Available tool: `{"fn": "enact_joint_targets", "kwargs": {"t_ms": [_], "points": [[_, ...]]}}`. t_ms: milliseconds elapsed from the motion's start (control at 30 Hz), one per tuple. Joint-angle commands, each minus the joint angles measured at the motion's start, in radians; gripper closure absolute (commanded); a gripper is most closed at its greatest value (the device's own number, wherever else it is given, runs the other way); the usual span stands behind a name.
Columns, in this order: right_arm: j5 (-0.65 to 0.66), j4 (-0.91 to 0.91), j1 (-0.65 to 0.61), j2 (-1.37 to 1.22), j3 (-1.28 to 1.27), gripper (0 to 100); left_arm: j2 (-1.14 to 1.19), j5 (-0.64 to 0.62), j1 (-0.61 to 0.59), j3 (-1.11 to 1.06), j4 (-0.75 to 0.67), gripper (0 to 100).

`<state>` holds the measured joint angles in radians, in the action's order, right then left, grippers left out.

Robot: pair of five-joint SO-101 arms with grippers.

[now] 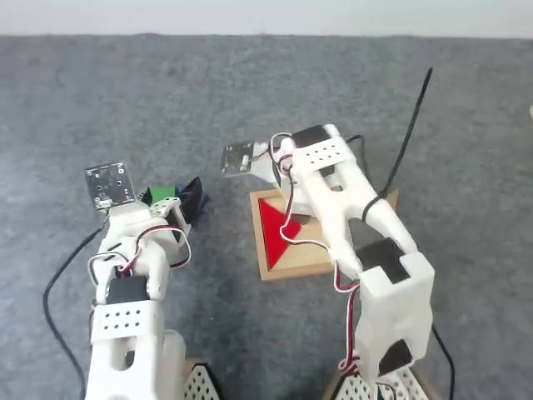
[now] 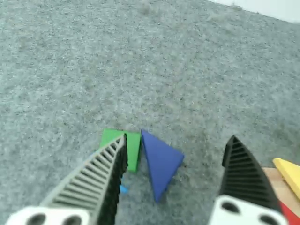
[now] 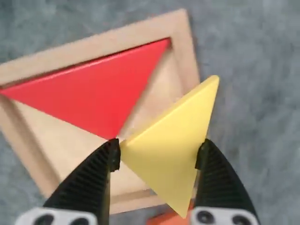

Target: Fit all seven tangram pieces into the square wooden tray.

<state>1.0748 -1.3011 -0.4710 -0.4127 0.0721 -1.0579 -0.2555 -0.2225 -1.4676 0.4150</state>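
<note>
1. Gripping the yellow triangle (image 3: 176, 131) in the right gripper (image 3: 158, 149), closed only to the piece's width and pinching two opposite edges.
2. Hanging above the square wooden tray (image 3: 183, 44), with one long tip poking out past the rim over the grey carpet (image 3: 262, 56).
3. Already lying in there: the red triangle (image 3: 93, 89), snug along one wall, with bare wood beside it.
4. Over at the left gripper (image 2: 178, 140): spread wide, holding nothing, poised above the blue triangle (image 2: 160, 161) and the green piece (image 2: 127, 146) on the grey carpet, well apart from the tray.
5. Judging the step in hand: setting yellow down next to red.
6. To do it well, turn the wrist until yellow's long edge runs parallel with a tray wall.
7. Draw that stray tip back inside the rim before lowering.
8. Keep it level on the way down, and avoid riding up on red's edge or perching on the frame.
9. Let go only once flat on the wood, then lift straight up to avoid dragging it askew.
</note>
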Motion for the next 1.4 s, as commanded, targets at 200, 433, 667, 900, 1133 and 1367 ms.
{"fn": "enact_joint_targets", "kwargs": {"t_ms": [200,433,667,900,1133,1367], "points": [[0.17,-0.064,-0.056,0.016,-0.003,90.4,-0.025,0.008,-0.002,0.005,0.003,69],[0.176,-0.064,-0.051,0.016,-0.014,86.2,-0.025,0.008,-0.002,0.005,0.003,69],[0.172,-0.07,-0.05,0.019,0.011,65.3,-0.025,0.008,-0.002,0.005,0.003,69],[-0.098,-0.154,0.024,0.234,0.063,71.8,-0.025,0.009,-0.003,0.004,0.003,69],[-0.48,-0.097,0.265,0.545,-0.195,74.5,-0.025,0.009,0.0,-0.01,-0.002,69],[-0.505,0.285,0.429,0.765,-0.71,74.5,-0.025,0.005,0.052,-0.031,0.002,69]]}}
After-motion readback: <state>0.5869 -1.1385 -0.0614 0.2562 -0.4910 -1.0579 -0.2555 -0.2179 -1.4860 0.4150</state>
